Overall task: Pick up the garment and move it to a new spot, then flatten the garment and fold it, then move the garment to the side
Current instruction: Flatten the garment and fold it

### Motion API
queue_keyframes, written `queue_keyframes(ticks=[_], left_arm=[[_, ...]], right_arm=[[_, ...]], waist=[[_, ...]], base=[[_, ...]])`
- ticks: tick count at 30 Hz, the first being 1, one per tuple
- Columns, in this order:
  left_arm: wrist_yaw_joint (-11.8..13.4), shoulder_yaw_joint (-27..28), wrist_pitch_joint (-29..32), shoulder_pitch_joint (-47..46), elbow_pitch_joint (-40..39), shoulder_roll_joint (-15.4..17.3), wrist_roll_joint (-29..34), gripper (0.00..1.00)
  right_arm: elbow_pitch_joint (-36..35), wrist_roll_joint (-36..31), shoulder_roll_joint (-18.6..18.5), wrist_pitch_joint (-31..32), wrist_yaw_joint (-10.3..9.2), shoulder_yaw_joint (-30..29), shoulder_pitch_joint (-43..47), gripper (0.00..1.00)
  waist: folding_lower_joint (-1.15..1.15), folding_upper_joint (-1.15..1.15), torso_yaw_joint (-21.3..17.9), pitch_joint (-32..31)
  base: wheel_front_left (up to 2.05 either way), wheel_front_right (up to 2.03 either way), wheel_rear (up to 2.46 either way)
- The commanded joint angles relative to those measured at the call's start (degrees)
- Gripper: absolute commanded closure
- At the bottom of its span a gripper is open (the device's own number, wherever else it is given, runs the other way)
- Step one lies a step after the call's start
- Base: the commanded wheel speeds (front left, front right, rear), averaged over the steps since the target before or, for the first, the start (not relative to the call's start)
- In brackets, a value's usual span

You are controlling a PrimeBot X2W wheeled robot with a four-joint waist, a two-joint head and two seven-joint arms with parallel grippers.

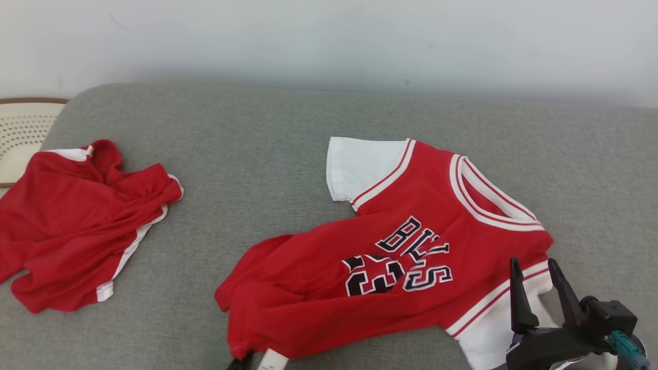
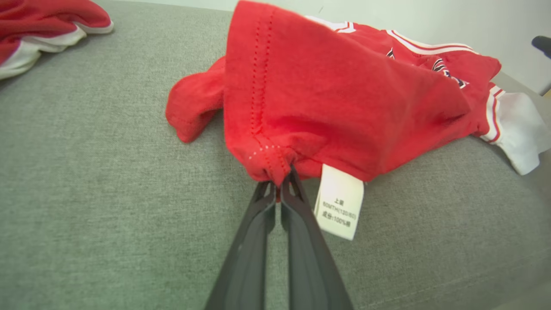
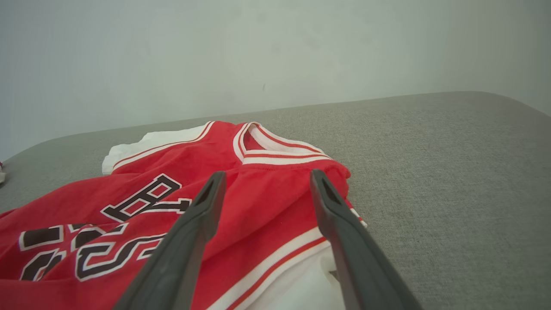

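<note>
**Item 1. Shirt (image 1: 411,257).** Red, with white sleeves, a striped white-and-red neck and black lettering on the chest. It lay chest up on the cushion, flat at the shoulders and rumpled toward the hem. A corner of the hem was pinched in the left claw, and the cloth bunched at the tips and rose away beyond them.

**Item 2. Label (image 2: 339,202).** White, printed, and hung from the hem just beside the left claw's fingertips.

**Item 3. Left claw (image 2: 279,181).** Its fingers were pressed together, gripping the shirt's hem.

**Item 4. Right claw (image 1: 533,263).** Its fingers were spread wide and held nothing. It was poised over the shirt's near shoulder and striped sleeve edge, with the neck opening just beyond its tips. Contact with the cloth could not be judged.

**Item 5. Second garment (image 1: 77,226).** Red with white trim, crumpled, and well apart from both claws, off to the left claw's outer side.

**Item 6. Cushion (image 1: 257,144).** Grey woven fabric lying under both garments.

**Item 7. Cane panel (image 1: 20,128).** Pale, with a brown rim, just past the second garment and farthest from the right claw.

**Item 8. Wall (image 1: 329,41).** Pale and plain, behind the cushion.
</note>
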Motion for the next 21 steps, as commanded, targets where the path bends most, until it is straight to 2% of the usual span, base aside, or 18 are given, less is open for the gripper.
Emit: queue_keyframes(ticks=[1,17,18,19,20,21], left_arm=[[0.5,0.9,0.0,0.7,-0.8,0.9,-0.1,1.00],[1.3,4.2,-0.1,2.9,4.4,1.9,-3.4,1.00],[1.3,4.3,-0.1,2.8,4.5,1.9,-3.4,0.78],[1.2,4.3,-0.1,2.8,4.5,1.8,-3.3,0.12],[0.9,4.3,-0.1,2.9,4.3,1.6,-3.5,0.00],[0.9,4.6,-0.1,3.0,4.0,1.5,-3.5,0.00]], right_arm=[[0.3,0.2,0.0,-0.1,-0.02,0.1,0.7,0.00],[1.3,0.5,-0.6,-0.1,-0.02,-0.3,0.9,0.00],[1.2,0.3,-0.5,-0.1,-0.02,-0.4,0.9,0.00],[1.3,0.2,-0.5,-0.1,-0.02,-0.4,1.0,0.00],[1.3,0.1,-0.4,-0.1,-0.02,-0.4,1.0,0.00],[1.3,0.1,-0.5,-0.1,-0.02,-0.4,1.0,0.00]], waist=[[0.00,0.00,1.5,-0.4],[0.00,0.00,1.8,-1.5],[0.00,0.00,1.8,-1.6],[0.00,0.00,1.9,-1.7],[0.00,0.00,2.0,-1.9],[0.00,0.00,2.1,-2.0]], base=[[0.00,0.00,0.00],[0.00,0.00,0.00],[0.00,0.00,0.00],[0.00,0.00,0.00],[0.00,0.00,0.00],[0.00,0.00,0.00]])
